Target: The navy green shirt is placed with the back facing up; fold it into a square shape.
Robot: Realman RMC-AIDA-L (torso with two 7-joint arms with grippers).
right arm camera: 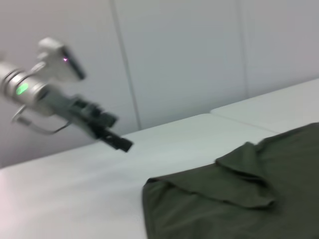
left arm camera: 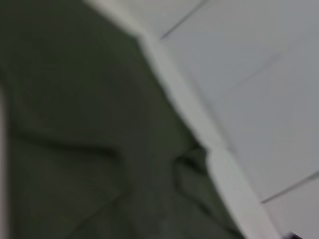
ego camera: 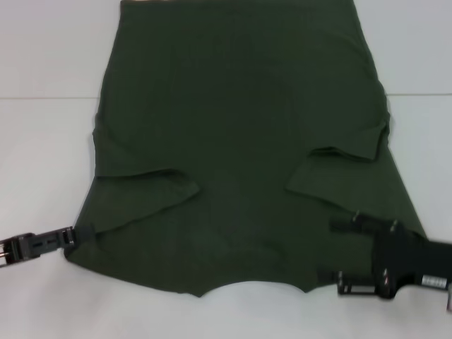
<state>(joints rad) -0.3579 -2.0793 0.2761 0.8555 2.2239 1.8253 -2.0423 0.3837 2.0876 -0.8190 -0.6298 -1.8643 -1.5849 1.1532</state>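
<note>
Fingers (ego camera: 70, 237), shirt (ego camera: 240, 141), white table (ego camera: 42, 162)

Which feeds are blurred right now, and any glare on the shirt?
Head view: fairly sharp, no glare on the navy green shirt. Left wrist view: heavily blurred, cloth folds only smears. Right wrist view: left pincer motion-smeared, shirt edge soft.

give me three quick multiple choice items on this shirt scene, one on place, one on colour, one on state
1. Where is the left gripper?
A. at the shirt's near left edge
B. on the collar
C. at the far hem

2. What colour is the navy green shirt?
A. white
B. dark olive green
C. red

3. How do the sleeves lie?
A. spread outward
B. folded in over the body
C. cut off

Answers: 1 A, its tip hovers above the near left edge. 2 B, plain dark olive cloth. 3 B, both sleeves lie atop the body. The right gripper is at the near right corner.
</note>
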